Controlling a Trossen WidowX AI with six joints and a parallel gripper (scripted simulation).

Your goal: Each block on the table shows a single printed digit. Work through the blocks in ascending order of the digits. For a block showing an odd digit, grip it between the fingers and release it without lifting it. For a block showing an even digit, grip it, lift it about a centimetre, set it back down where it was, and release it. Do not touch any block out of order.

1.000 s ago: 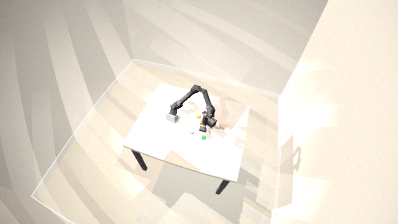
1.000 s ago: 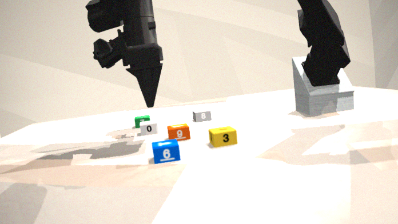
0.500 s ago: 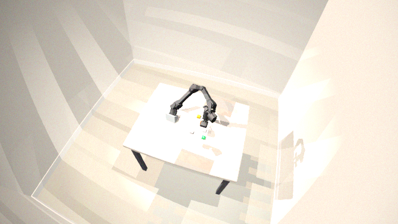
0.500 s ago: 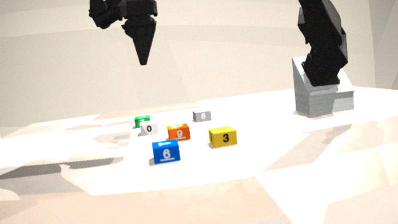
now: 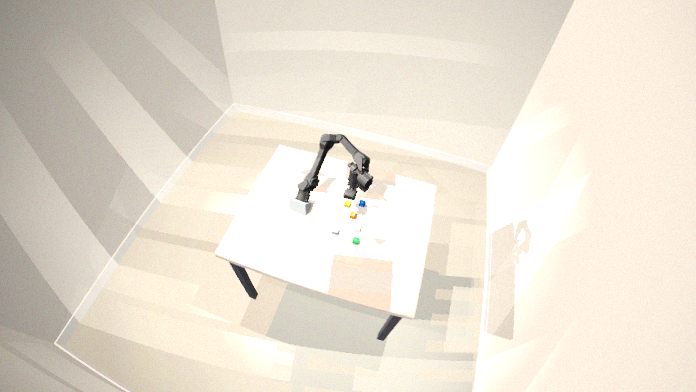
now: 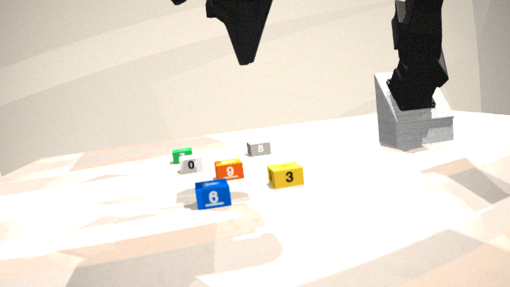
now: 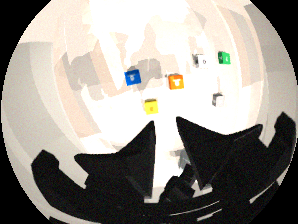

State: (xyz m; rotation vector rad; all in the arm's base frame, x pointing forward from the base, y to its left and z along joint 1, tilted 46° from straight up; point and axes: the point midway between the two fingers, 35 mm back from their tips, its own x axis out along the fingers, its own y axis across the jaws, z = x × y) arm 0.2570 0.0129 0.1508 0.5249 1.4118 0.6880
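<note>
- The white table (image 5: 270, 230) (image 6: 348, 176) has dark legs (image 5: 244, 281) and peach patches of light.
- Around it: pale walls (image 5: 375, 75) (image 6: 128, 80), a plank-patterned floor (image 5: 200, 295).
- Blocks on the table: yellow 3 (image 5: 347, 204) (image 6: 286, 176) (image 7: 151, 106), blue 6 (image 5: 362, 203) (image 6: 213, 195) (image 7: 132, 77), orange 9 (image 5: 353, 215) (image 6: 229, 170) (image 7: 176, 82), white 0 (image 5: 358, 229) (image 6: 190, 165) (image 7: 201, 61), grey 8 (image 5: 335, 231) (image 6: 259, 148) (image 7: 218, 100), green (image 5: 356, 240) (image 6: 182, 156) (image 7: 224, 58), its digit partly hidden.
- The gripper (image 5: 350, 195) (image 6: 246, 63) (image 7: 166, 120) hangs above the table, slightly open, gripping nothing.

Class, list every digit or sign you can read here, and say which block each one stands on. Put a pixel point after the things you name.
"0" on the white block (image 5: 358, 229) (image 6: 190, 165) (image 7: 201, 61)
"3" on the yellow block (image 5: 347, 204) (image 6: 286, 176) (image 7: 151, 106)
"6", underlined, on the blue block (image 5: 362, 203) (image 6: 213, 195) (image 7: 132, 77)
"8" on the grey block (image 5: 335, 231) (image 6: 259, 148) (image 7: 218, 100)
"9", underlined, on the orange block (image 5: 353, 215) (image 6: 228, 170) (image 7: 176, 82)
The digit on the green block (image 5: 356, 241) (image 6: 182, 156) (image 7: 224, 58) is partly hidden or too blurred to read surely.
</note>
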